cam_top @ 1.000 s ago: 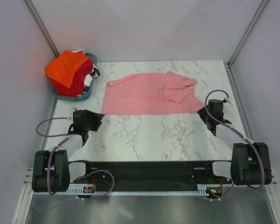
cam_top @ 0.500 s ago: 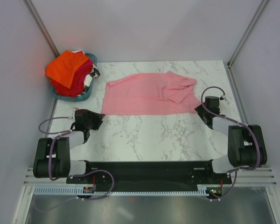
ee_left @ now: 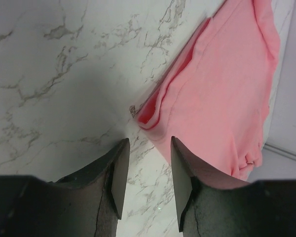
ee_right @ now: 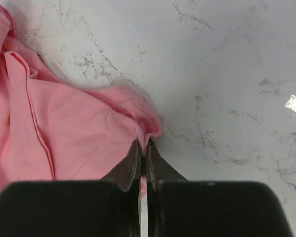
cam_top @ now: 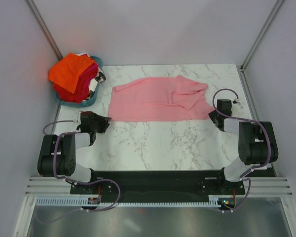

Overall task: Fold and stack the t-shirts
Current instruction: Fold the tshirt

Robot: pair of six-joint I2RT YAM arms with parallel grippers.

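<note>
A light pink t-shirt (cam_top: 153, 101) lies spread across the far half of the marble table, its right side rumpled. My right gripper (cam_top: 213, 116) is at the shirt's near right corner. In the right wrist view this gripper (ee_right: 143, 143) is shut, pinching the hem of the pink t-shirt (ee_right: 64, 128). My left gripper (cam_top: 104, 123) sits low at the shirt's near left corner. In the left wrist view it (ee_left: 149, 143) is open with bare marble between its fingers. The corner of the pink t-shirt (ee_left: 222, 84) lies just past the tips.
A teal basket (cam_top: 75, 102) stands at the far left corner, piled with an orange t-shirt (cam_top: 71, 69) over red and magenta ones (cam_top: 83, 83). Grey walls close in the table on three sides, and the arm bases (cam_top: 158, 182) line the near edge.
Both arms have folded down and drawn their grippers onto the table at the shirt's near corners. The right gripper has shut on the hem. The left jaws have narrowed a little.
</note>
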